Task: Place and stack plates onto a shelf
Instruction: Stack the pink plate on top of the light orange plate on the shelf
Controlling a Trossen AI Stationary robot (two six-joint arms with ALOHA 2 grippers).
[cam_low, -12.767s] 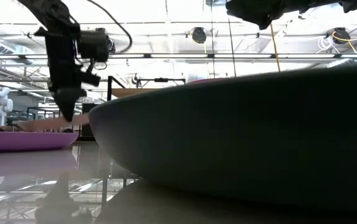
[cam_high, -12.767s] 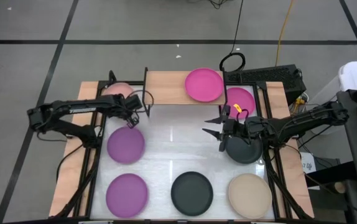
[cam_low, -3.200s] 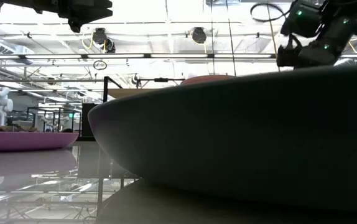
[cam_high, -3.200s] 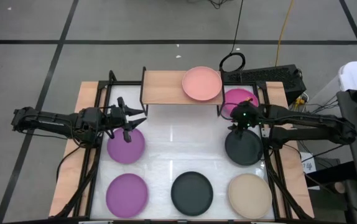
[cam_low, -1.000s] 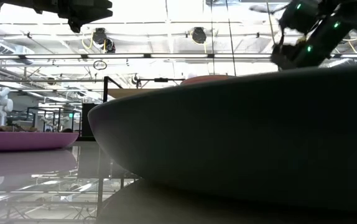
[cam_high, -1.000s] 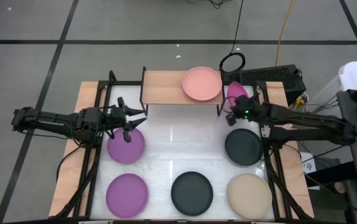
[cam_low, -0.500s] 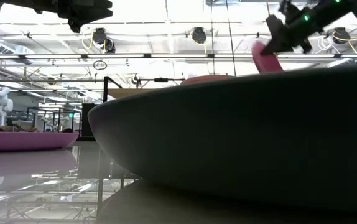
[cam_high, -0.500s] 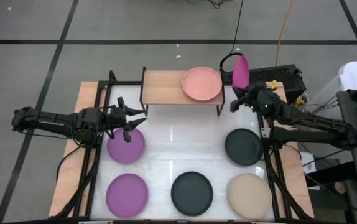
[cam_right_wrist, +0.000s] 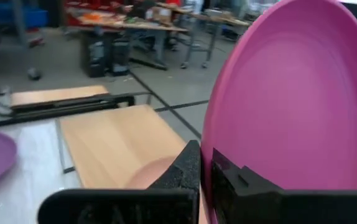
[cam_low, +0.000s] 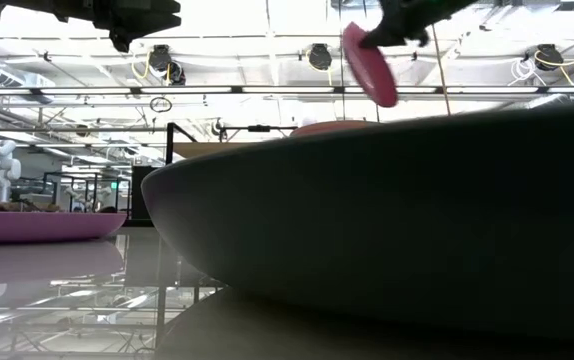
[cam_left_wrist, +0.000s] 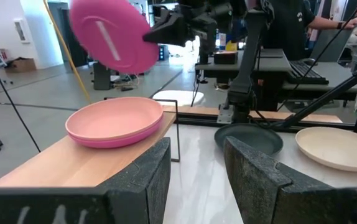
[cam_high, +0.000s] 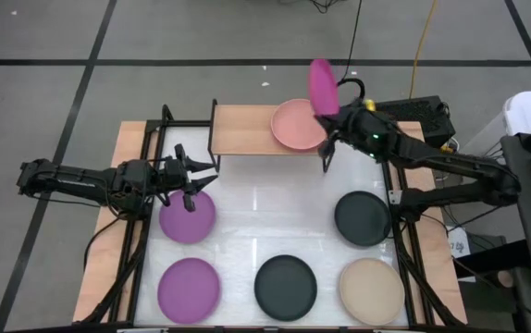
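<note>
My right gripper (cam_high: pixel 333 115) is shut on a magenta plate (cam_high: pixel 322 87) that it carries above the right end of the shelf (cam_high: pixel 245 130). A pale pink plate lies stacked on a magenta one on the shelf's wooden top, right under the carried plate (cam_left_wrist: pixel 112 36). My left gripper (cam_high: pixel 191 176) hovers open over a purple plate (cam_high: pixel 188 215) at the table's left and touches nothing. My right gripper pinches the magenta plate's rim (cam_right_wrist: pixel 214 144) between its two fingers, one finger on each face. It reaches in from the table's right. The plate stands steeply tilted, almost on edge, lifted clear above the stacked plates (cam_right_wrist: pixel 155 172).
On the white table lie a second purple plate (cam_high: pixel 189 287), a dark plate (cam_high: pixel 285 285), a beige plate (cam_high: pixel 371 287) and another dark plate (cam_high: pixel 363 218). In the low view a dark plate (cam_low: pixel 397 220) fills the foreground. The shelf's left half (cam_left_wrist: pixel 60 165) is bare wood.
My right gripper has risen from the table's far right corner and swung toward the table's left, over the shelf. The magenta plate has come with it, lifted clear and tipped up onto its edge.
</note>
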